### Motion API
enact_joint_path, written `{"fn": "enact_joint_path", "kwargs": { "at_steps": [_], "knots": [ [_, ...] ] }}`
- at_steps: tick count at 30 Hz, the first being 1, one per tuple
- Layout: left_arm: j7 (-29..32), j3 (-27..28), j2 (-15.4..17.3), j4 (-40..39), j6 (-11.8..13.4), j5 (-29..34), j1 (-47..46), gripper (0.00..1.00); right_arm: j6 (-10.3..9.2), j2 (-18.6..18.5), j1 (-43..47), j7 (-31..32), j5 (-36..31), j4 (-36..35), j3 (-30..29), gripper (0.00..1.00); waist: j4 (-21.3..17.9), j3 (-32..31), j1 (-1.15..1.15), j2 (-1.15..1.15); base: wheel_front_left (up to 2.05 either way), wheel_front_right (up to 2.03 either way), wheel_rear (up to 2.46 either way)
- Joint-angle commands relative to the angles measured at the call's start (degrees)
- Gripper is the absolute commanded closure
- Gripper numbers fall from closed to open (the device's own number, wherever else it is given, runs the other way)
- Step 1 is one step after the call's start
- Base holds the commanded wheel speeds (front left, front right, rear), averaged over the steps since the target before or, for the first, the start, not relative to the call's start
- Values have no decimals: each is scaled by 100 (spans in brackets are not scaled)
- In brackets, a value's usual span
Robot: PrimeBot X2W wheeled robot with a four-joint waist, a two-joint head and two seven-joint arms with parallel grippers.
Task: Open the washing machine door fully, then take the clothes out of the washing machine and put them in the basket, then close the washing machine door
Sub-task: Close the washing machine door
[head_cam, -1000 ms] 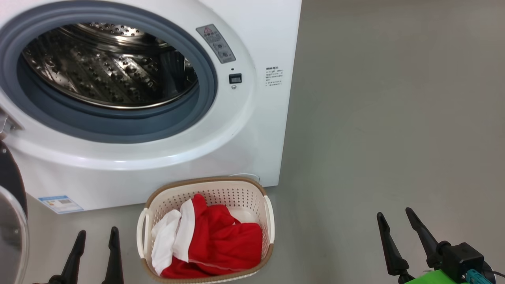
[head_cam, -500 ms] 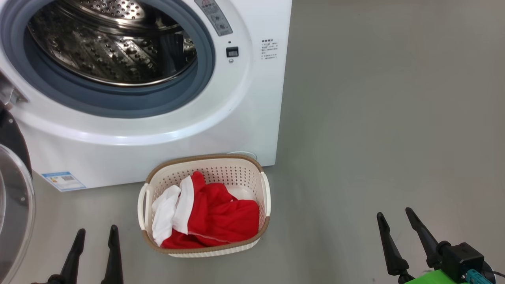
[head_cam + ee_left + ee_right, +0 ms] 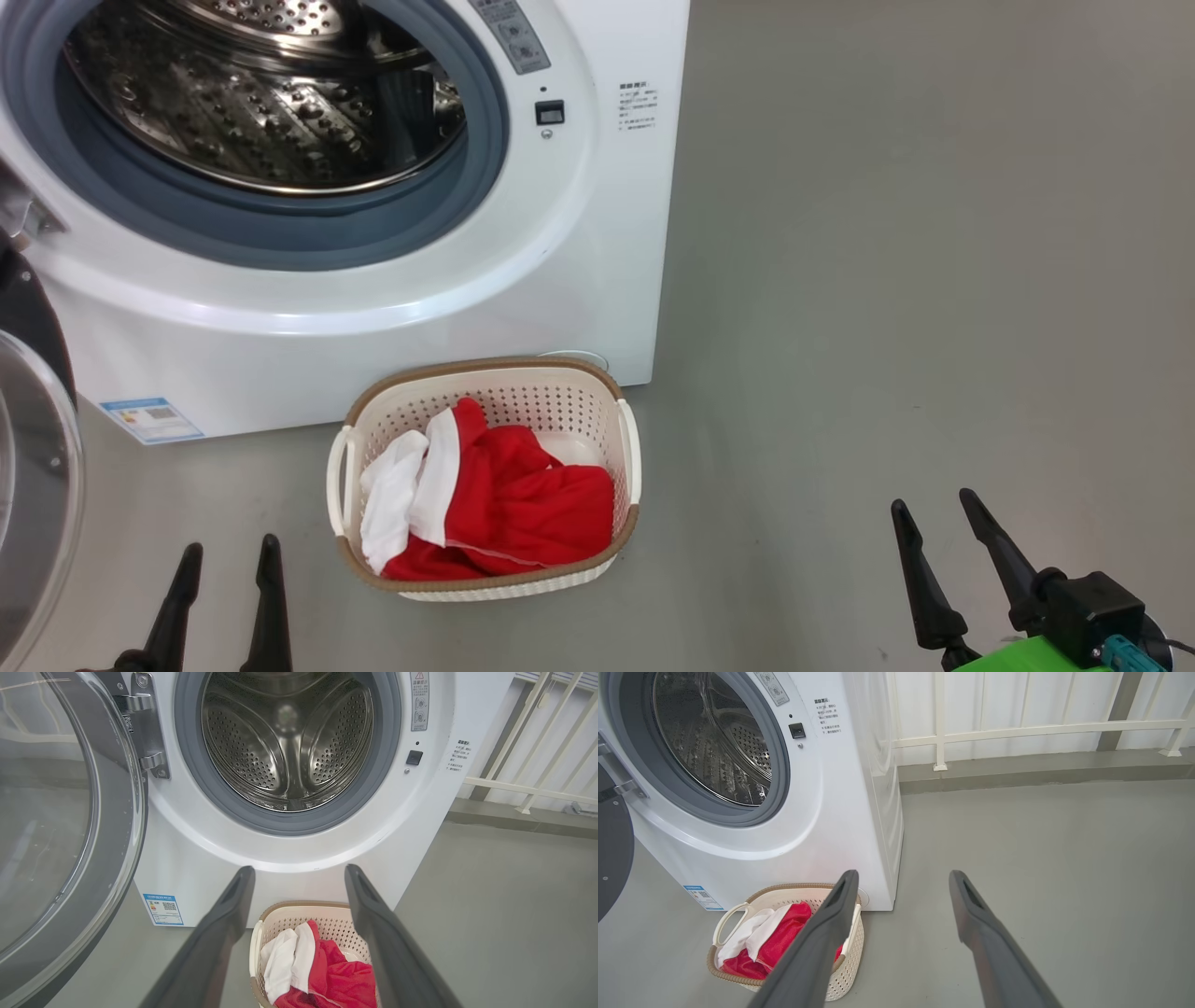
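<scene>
The white washing machine (image 3: 579, 243) stands open, its steel drum (image 3: 289, 742) bare of fabric. Its door (image 3: 33, 485) hangs swung out at the far left, glass bowl and black rim showing (image 3: 56, 826). On the floor before the machine sits the cream basket (image 3: 627, 448) with the red and white clothes (image 3: 504, 504) piled inside; the basket (image 3: 850, 952) and clothes (image 3: 775, 938) also show in the right wrist view. My left gripper (image 3: 229, 555) is open, low at the left, short of the basket. My right gripper (image 3: 934, 518) is open over bare floor, well right of the basket.
Grey floor (image 3: 887, 280) spreads wide to the right of the machine. A white railing (image 3: 1017, 728) and a low kerb run along the back wall. A blue label (image 3: 149, 420) sits on the machine's lower front.
I have moved back, so machine and basket sit higher in the picture. Both grippers hold the same open pose at the bottom edge.
</scene>
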Motion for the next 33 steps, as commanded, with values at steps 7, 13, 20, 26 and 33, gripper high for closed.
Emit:
{"fn": "enact_joint_path", "kwargs": {
  "at_steps": [7, 13, 20, 26, 33],
  "knots": [
    [-28, 161, 33, 40, -32, -63, -222, 0, 36, -68, -115, -37, -145, -122, 194, 0, 422, -42, 0, 0, 0, 0, 0],
    [-28, 119, 33, 193, -30, -274, -157, 0, 36, -121, -137, -37, -198, -67, 298, 0, 997, -95, 0, 0, 0, 0, 0],
    [-28, -39, 33, 264, 73, -446, -48, 0, 36, -216, -144, -37, -196, -21, 418, 0, 1624, -142, 0, 0, 0, 0, 0],
    [-28, -226, 33, 316, 204, -581, 37, 0, 36, -299, -111, -37, -177, 31, 502, 0, 2243, -181, 0, 0, 0, 0, 0],
    [-28, -462, 33, 295, 330, -731, 128, 0, 36, -334, -82, -37, -157, 60, 543, 0, 2842, -226, 0, 0, 0, 0, 0]
  ]
}}
